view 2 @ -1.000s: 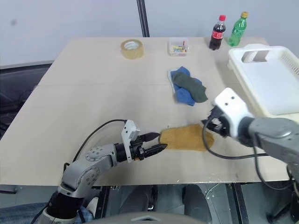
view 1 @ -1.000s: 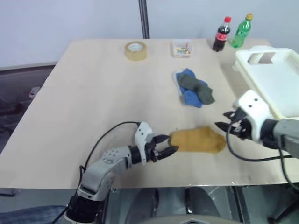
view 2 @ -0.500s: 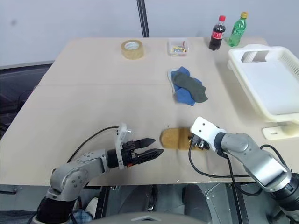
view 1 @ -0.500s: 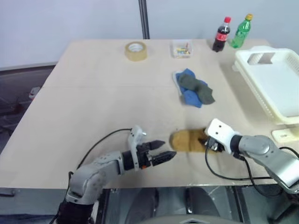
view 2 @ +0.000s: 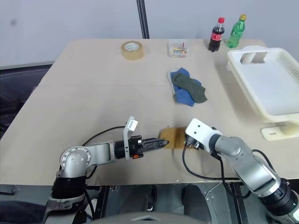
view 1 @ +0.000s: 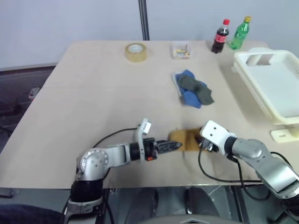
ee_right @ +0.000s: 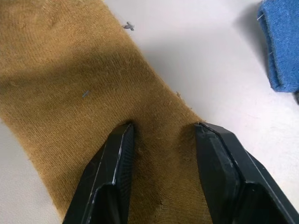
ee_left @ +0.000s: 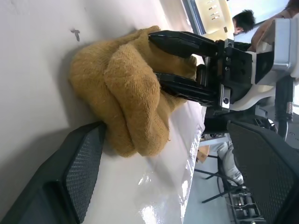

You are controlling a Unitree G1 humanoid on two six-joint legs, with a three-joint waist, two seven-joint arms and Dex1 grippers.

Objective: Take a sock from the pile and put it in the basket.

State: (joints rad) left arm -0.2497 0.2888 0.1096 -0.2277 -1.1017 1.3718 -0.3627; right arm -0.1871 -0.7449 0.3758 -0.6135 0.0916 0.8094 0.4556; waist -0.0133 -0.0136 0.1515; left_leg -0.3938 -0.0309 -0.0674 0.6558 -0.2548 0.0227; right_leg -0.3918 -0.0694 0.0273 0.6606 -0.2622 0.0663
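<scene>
The right gripper (ee_right: 161, 135) has dropped from 3 o'clock of the yellow sock (view 1: 186, 140) onto it, fingers astride; the sock has bunched shorter.

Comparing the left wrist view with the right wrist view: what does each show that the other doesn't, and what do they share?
Left wrist view alone: the right pincer from the front, open, its fingers against the bunched yellow sock, and a person in the background. Right wrist view alone: the blue sock of the pile, and the right pincer's fingertips pressed onto the flat sock. Shared: the yellow sock, the right pincer's fingers and the table.
</scene>
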